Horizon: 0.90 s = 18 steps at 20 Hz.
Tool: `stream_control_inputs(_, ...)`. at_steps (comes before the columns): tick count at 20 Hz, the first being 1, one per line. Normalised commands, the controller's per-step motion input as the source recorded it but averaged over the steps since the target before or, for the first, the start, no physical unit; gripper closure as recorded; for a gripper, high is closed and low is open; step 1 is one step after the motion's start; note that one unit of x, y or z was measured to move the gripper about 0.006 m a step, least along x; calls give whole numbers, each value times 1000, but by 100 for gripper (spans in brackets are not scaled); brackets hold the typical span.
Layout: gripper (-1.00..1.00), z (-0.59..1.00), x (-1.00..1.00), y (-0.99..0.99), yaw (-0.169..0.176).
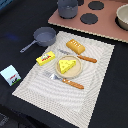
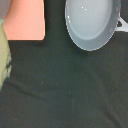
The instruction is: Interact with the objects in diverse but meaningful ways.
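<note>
Desk (image 1: 20, 17) covered in dark cloth. A pale, finely striped placemat (image 1: 95, 85) lies on it at an angle.

On the placemat:
- Round tan plate (image 1: 70, 73), centre of mat, with the yellow holed cheese wedge (image 1: 66, 65) sitting on it.
- Orange-brown scored bread block (image 1: 76, 46) near the mat's far edge, beyond the plate.
- Yellow red-labelled box (image 1: 45, 58) lying flat, toward the exterior view's left of the plate. Red label carries print, too small to read.
- Orange-handled knife (image 1: 80, 56) between bread and plate; orange-handled fork (image 1: 66, 81) on the plate's near side.

Off the mat:
- Grey long-handled saucepan (image 1: 42, 36) on the dark cloth just past the mat's far-left corner, handle pointing toward the exterior view's left.
- Small white carton (image 1: 10, 74) standing on the cloth, just to the exterior view's left of the mat. A green and red picture shows on its face; no lettering legible.
- Pinkish toy stove top (image 1: 107, 27) with dark round burners at the far right; a dark grey pot (image 1: 67, 8) stands on it, and a pale bowl (image 1: 123, 16) is cut off at the frame edge.

Wrist view: looks down on dark cloth, a pale grey-white pan or bowl (image 2: 92, 22) seen from above, a salmon-pink slab (image 2: 25, 20) beside it, and a yellow-green strip (image 2: 4, 57) at the frame edge, blurred.

Hand: not visible in either view; cannot tell whether spread or pressed together.
</note>
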Motion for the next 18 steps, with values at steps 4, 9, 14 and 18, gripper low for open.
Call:
stream_control_inputs(4,-100,-3,287,-66,-7)
stream_control_inputs(9,-100,0,831,0,-46)
stream_control_inputs(14,-100,-7,827,-8,-50)
stream_control_inputs(18,-100,-31,739,-57,-48)
